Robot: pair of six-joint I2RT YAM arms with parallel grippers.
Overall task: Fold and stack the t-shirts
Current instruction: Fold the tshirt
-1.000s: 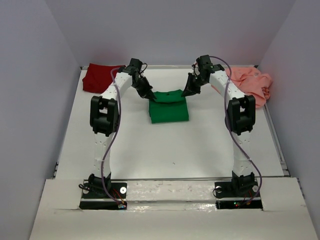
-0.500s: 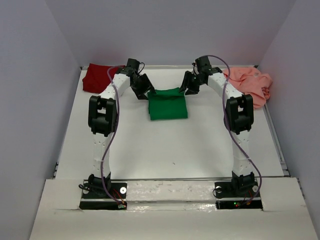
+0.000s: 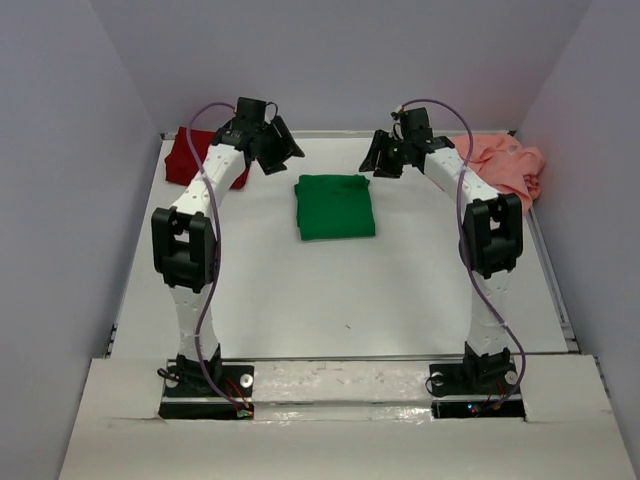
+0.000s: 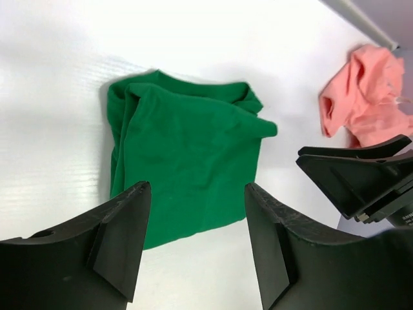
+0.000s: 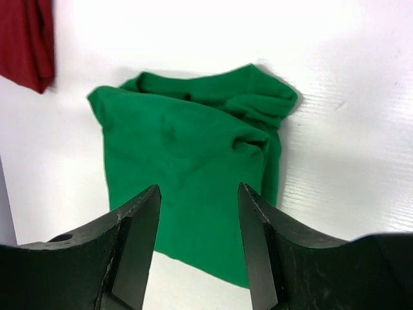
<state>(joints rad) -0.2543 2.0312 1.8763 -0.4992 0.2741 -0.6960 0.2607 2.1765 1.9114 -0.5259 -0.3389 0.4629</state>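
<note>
The left jaws and right jaws stand spread, above the folded green t-shirt (image 3: 336,207) lying on the table (image 3: 300,290) between them.

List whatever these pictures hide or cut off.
Dark red cloth t-shirt: top view, part behind the left arm; right wrist view, cut by the frame edge.
Salmon pink cloth t-shirt: top view, left edge behind the right arm.
Bright green cloth t-shirt: wrist views, near edge behind the jaws.

Soft, matt cloth, a bit creased: green shirt (image 4: 187,161) ahead of the left fingers (image 4: 122,239), pink shirt (image 4: 368,97) off to their right, red shirt (image 5: 26,39). Hard black plastic fingers, dull and grainy. Smooth white table (image 5: 361,129), faintly shiny.
</note>
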